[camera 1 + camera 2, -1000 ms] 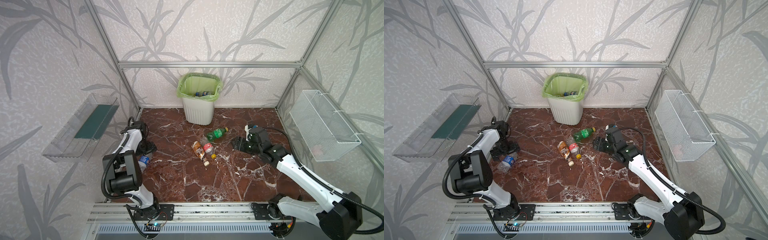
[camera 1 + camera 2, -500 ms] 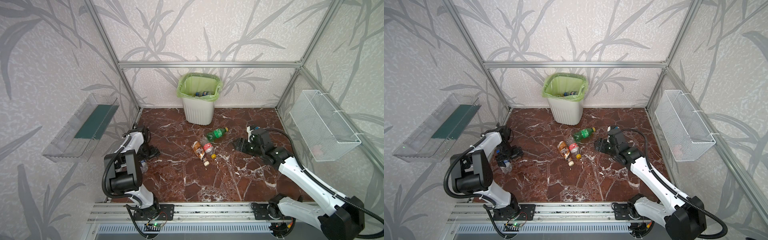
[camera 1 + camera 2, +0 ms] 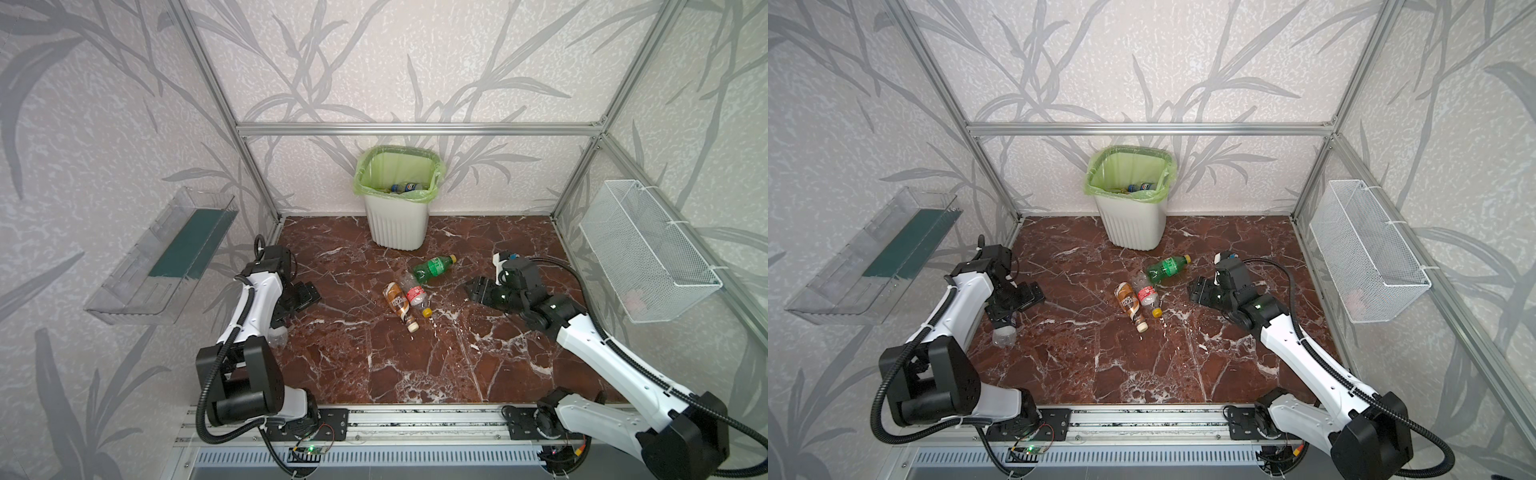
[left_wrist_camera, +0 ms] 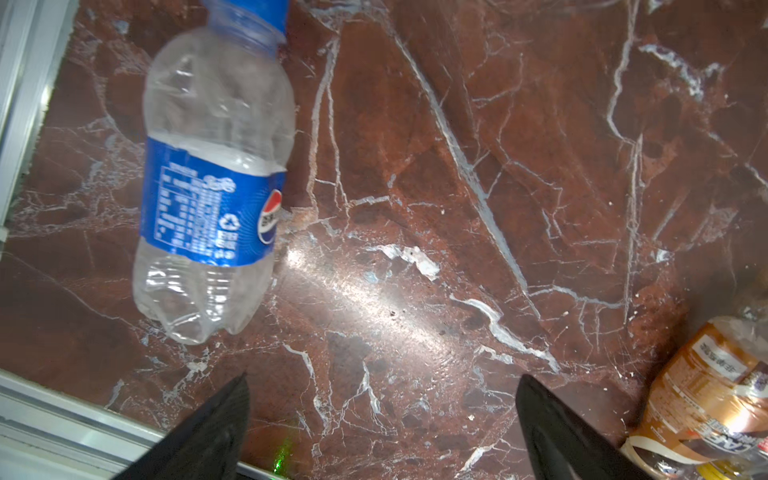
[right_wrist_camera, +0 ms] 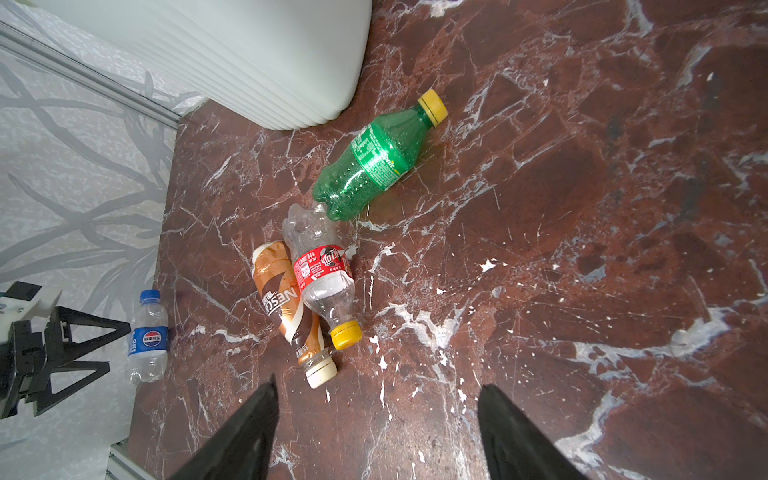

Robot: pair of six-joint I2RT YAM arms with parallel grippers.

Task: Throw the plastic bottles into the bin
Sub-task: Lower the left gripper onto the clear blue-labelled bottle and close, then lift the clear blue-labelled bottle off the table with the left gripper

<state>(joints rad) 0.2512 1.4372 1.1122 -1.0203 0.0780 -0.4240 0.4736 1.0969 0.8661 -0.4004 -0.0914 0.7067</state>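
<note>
My left jaws gape wide and empty to straddle the clear, blue-labelled plastic bottle [image 4: 212, 187] lying just ahead on the red marble surface [image 3: 374, 365]. My right jaws, half spread and empty, face the green yellow-capped bottle [image 5: 374, 160] near the white ribbed bin [image 3: 397, 226].

Your left arm [image 3: 255, 305] and right arm [image 3: 602, 357] wear white shells over black joint housings. A black corrugated cable [image 3: 201, 399] loops out at 9 o'clock of the left base [image 3: 291, 409]. The left gripper [image 5: 118, 348] ends in black open-triangle fingers [image 5: 118, 330]. A small green light [image 3: 1258, 306] dots the right arm.
</note>
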